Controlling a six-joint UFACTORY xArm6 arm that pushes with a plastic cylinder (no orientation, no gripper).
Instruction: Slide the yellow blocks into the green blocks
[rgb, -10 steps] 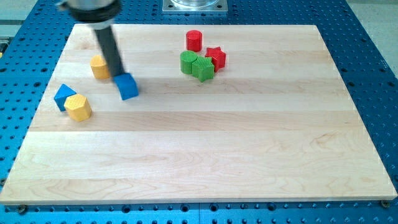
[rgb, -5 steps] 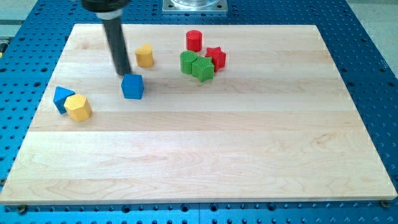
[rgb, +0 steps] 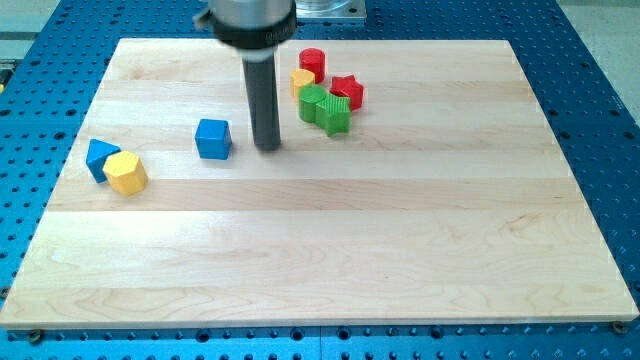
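Between blue cube (rgb: 212, 138) and green blocks (rgb: 324, 106), my tip (rgb: 267, 147), no fingers, should swing behind the far yellow block (rgb: 126, 173).

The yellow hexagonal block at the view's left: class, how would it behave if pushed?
The yellow hexagonal block looks squat and flat-based, so it would probably slide, not tip. It touches the blue triangular block, so a push could shift both. My tip is far away.

Wooden board (rgb: 400, 250) on blue perforated table (rgb: 600, 120). Top cluster: red cylinder (rgb: 313, 61), red star (rgb: 347, 92), two green blocks (rgb: 325, 106), yellow block (rgb: 302, 80). Left: blue cube (rgb: 212, 138), blue triangle (rgb: 100, 157), yellow hexagon (rgb: 126, 173).
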